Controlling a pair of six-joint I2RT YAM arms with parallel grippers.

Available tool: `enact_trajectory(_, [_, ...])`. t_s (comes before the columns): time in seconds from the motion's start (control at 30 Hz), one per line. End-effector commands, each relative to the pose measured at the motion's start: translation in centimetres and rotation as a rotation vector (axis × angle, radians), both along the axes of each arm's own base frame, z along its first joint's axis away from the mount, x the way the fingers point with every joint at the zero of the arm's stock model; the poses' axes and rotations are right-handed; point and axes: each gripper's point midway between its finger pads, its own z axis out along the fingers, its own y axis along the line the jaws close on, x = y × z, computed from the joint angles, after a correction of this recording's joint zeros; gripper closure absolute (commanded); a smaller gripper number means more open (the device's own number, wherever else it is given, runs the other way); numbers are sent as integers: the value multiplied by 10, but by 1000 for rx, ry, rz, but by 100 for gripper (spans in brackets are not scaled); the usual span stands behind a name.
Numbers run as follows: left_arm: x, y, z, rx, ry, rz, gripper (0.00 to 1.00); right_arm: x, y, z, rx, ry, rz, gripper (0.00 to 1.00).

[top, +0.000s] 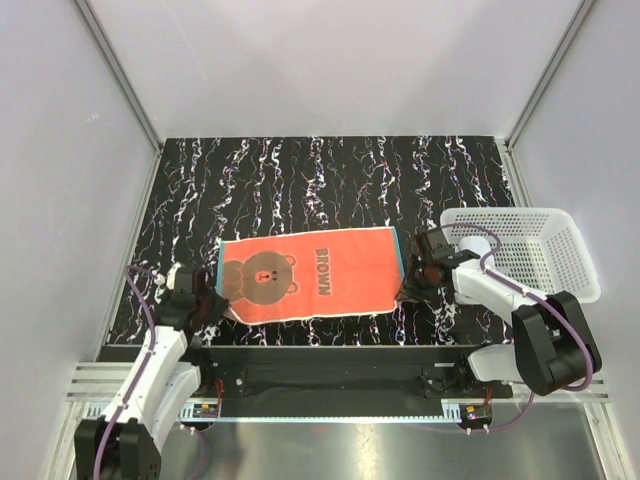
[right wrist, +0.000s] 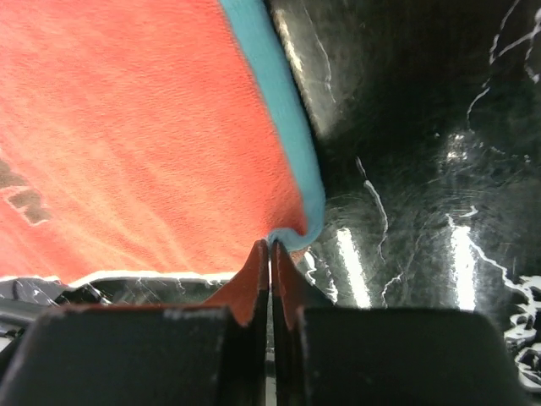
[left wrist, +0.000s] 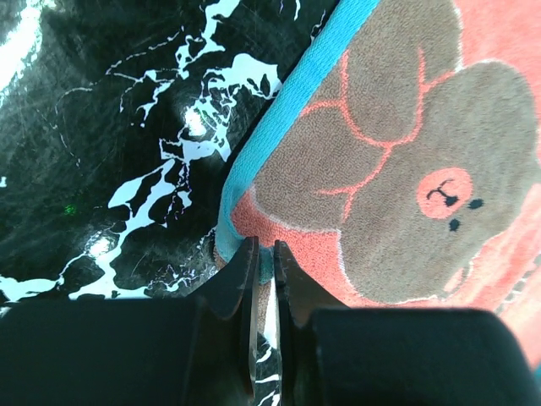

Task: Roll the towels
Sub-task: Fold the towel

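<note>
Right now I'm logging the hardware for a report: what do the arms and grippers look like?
The left arm and right arm have white links and black cylindrical joints, with a purple cable looping along each. The left gripper and right gripper are black, with flat fingers tapering to thin tips.

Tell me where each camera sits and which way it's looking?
Top external: high behind the arms, looking down on the black marbled table, flat orange bear-print cloth towel, white perforated plastic basket, both arms.
Left wrist: on the left arm, facing down past the left gripper at the towel's bear corner.
Right wrist: on the right arm, past the right gripper at the towel's teal-edged corner.
Shared: both wrist views show towel and table.
</note>
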Motion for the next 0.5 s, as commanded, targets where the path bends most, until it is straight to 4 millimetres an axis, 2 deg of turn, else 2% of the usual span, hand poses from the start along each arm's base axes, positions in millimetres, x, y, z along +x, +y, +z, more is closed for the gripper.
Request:
enact_trajectory(0.0, [10, 0, 4, -18, -81, 29, 100, -18, -3, -16, 18, 88, -76, 100])
enact_trajectory(0.13, [10, 2, 0, 4, -73, 5, 100, -20, -5, -17, 8, 89, -78, 100])
enact_trajectory(0.33, [14, -8, -9, -30, -58, -42, 100, -19, -10, -14, -19, 81, -75, 100])
enact_trajectory(0.47, [13, -6, -7, -21, -49, -35, 100, -18, -11, -11, -30, 78, -71, 100])
